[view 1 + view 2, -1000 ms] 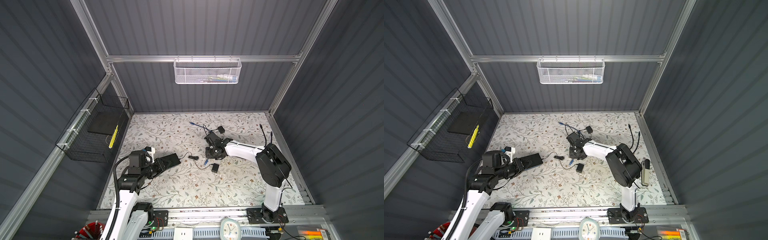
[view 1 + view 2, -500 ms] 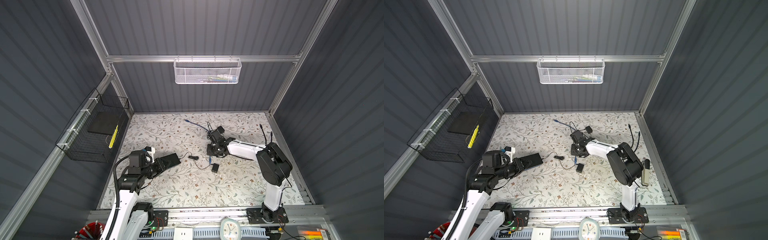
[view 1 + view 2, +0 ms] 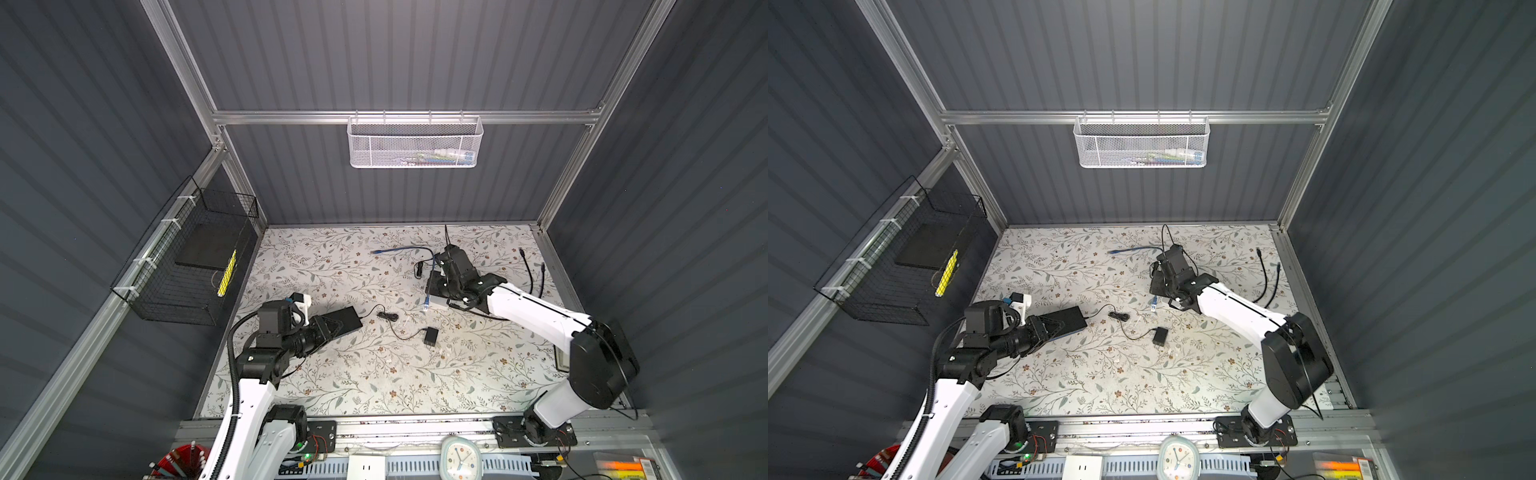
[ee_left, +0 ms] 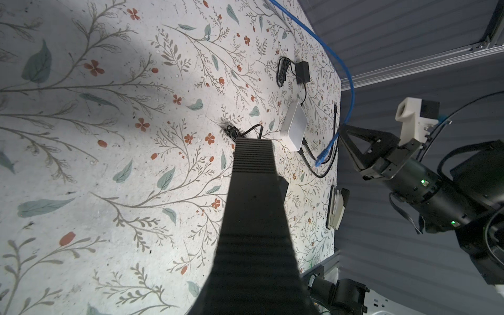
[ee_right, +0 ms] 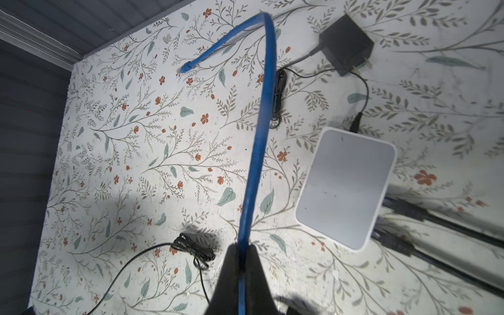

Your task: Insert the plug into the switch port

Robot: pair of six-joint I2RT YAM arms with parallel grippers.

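The floral counter (image 3: pixel 374 382) takes up the whole floor of the booth. A black wire basket (image 3: pixel 187 266) hangs on the left wall and a white mesh basket (image 3: pixel 415 143) on the back rail.

The left arm reaches low over the counter. Its pincer (image 3: pixel 328 328) is clamped on one end of the black switch (image 3: pixel 345 318), a flat dark box. The box's far end points toward the middle of the counter in both top views. From that far end a thin black cord (image 3: pixel 399 332) runs through a tied bundle to a small black adapter (image 3: pixel 431 334) lying flat near the centre.

The right arm stretches across from the right. Its pincer (image 3: pixel 433 279) hovers over a white box (image 5: pixel 346 188), which lies toward the back right. Two black cables (image 5: pixel 436 218) are plugged into one side of that box, and a second adapter's (image 5: pixel 346 45) lead goes into an adjacent side.

In the right wrist view the pincer's fingers (image 5: pixel 229 261) are pressed tight on the blue cable (image 5: pixel 261 122). The cable arches up and away from them, and its free end (image 5: pixel 185 66) rests on the counter toward the back.

The plug (image 3: pixel 425 306) at the gripped end dangles just below the right pincer, beside the white box. It sits in no port and is well apart from the black switch.
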